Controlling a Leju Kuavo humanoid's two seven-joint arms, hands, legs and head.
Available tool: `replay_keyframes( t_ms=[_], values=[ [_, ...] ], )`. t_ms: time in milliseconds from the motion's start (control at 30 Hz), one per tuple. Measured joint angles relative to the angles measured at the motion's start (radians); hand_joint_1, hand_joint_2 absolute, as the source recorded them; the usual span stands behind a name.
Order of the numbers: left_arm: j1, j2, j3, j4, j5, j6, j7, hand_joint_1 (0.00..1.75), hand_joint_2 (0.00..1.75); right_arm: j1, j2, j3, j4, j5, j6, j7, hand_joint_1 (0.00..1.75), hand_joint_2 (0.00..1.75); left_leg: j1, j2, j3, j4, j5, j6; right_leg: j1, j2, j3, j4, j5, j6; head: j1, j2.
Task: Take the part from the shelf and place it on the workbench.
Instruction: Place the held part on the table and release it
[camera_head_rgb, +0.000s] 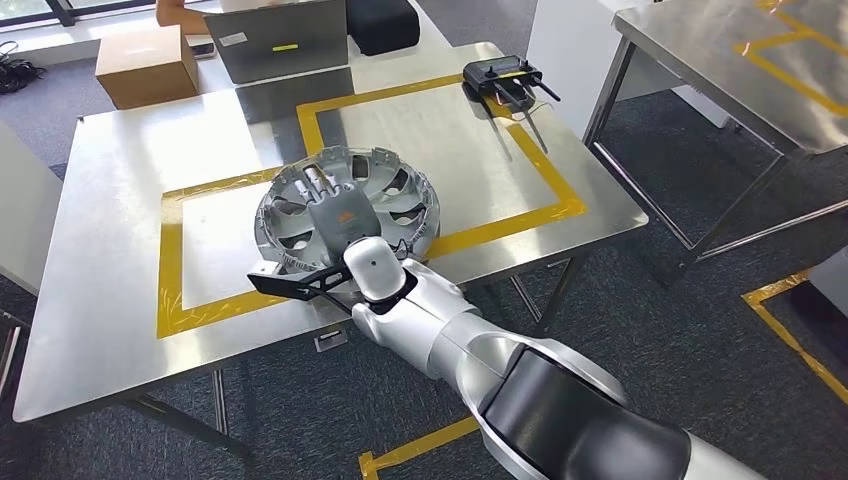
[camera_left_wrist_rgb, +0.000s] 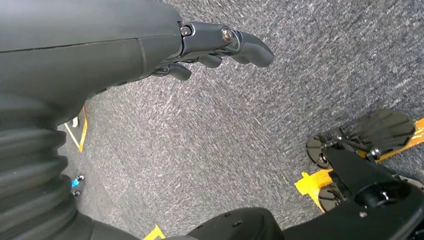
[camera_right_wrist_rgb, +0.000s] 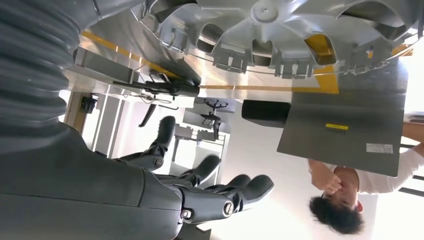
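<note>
The right robot hand (camera_head_rgb: 335, 215) hovers over the part (camera_head_rgb: 345, 210), its fingers (camera_right_wrist_rgb: 215, 192) loosely spread and grasping nothing in the right wrist view. The silver wheel-cover part lies flat on the bench (camera_head_rgb: 120, 210), straddling the near line of the yellow tape rectangle (camera_head_rgb: 170, 270). The left robot hand (camera_left_wrist_rgb: 220, 45) hangs over carpet, released and empty. My worry: the fingers could catch the part's ribs as the hand lifts away, dragging it toward the bench's near edge.
</note>
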Motion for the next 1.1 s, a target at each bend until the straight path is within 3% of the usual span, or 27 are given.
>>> replay_keyframes(
  t_ms=[600, 667, 733, 867, 1100],
  values=[
    [-0.001, 0.000, -0.001, 0.000, -0.001, 0.000, 0.000, 0.00, 1.75, -0.002, -0.003, 0.000, 0.000, -0.004, 0.000, 0.002, 0.00, 1.75, -0.001, 0.000, 0.000, 0.000, 0.001, 0.001, -0.001, 0.000, 0.000, 0.000, 0.002, 0.001, 0.000, 0.000],
    [-0.001, 0.000, -0.001, 0.000, 0.000, 0.000, 0.004, 0.00, 0.87, -0.002, -0.004, 0.000, 0.000, -0.016, -0.004, 0.009, 0.00, 1.75, -0.001, 0.000, 0.000, 0.000, 0.001, 0.001, -0.001, 0.000, 0.000, 0.000, 0.002, 0.001, 0.000, 0.000],
    [0.002, 0.000, -0.001, 0.000, 0.005, 0.000, 0.005, 0.00, 0.00, -0.015, -0.034, -0.022, 0.000, -0.050, -0.021, 0.067, 0.00, 1.75, -0.002, -0.001, 0.000, 0.001, 0.001, 0.002, -0.002, 0.000, 0.001, 0.000, 0.002, 0.001, 0.000, 0.000],
    [0.005, 0.000, -0.001, 0.000, 0.009, 0.000, 0.004, 0.00, 0.00, -0.067, -0.111, -0.064, 0.002, -0.062, -0.018, 0.157, 0.00, 1.75, -0.002, 0.000, 0.000, 0.001, 0.002, 0.002, -0.003, 0.000, 0.001, 0.000, 0.003, 0.003, 0.000, 0.000],
    [0.005, 0.000, -0.001, 0.000, 0.008, 0.000, -0.011, 0.00, 0.00, -0.182, -0.182, -0.099, 0.003, -0.018, 0.042, 0.257, 0.00, 1.75, -0.004, 0.001, 0.000, 0.001, 0.003, 0.004, -0.004, 0.001, 0.000, 0.000, 0.005, 0.005, 0.000, 0.000]
  ],
)
